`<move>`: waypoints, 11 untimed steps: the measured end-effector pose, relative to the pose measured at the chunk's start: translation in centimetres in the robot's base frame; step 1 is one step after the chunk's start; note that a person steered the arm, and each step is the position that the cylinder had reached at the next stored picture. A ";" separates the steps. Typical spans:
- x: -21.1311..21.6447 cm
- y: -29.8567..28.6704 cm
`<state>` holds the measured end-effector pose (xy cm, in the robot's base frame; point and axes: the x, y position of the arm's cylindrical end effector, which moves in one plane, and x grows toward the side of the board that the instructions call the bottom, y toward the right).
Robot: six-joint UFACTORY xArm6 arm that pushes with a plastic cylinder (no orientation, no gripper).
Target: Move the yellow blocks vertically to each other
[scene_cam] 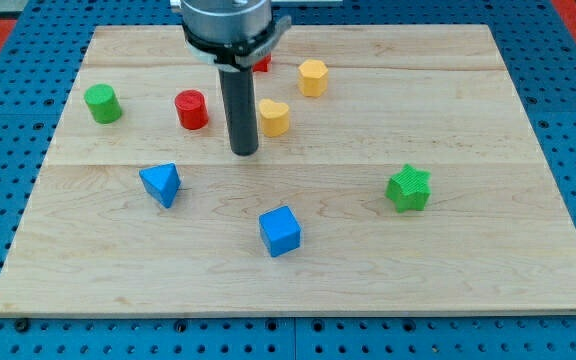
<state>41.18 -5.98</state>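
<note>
Two yellow blocks lie near the view's top middle. A yellow hexagon block [312, 77] sits higher and to the right. A yellow heart-shaped block [274, 117] sits lower and to its left. My tip [243, 152] rests on the board just left of and slightly below the yellow heart block, close to it; I cannot tell if they touch. The rod rises from the tip to the arm's head at the view's top.
A red cylinder [191, 109] stands left of the rod. Another red block [261, 64] peeks out behind the arm's head. A green cylinder [102, 103], a blue triangle [161, 184], a blue cube [280, 231] and a green star [409, 188] lie around the wooden board [468, 270].
</note>
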 end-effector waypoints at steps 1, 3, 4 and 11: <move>-2.4 0.7; -3.0 2.7; -5.9 -1.3; -5.4 7.4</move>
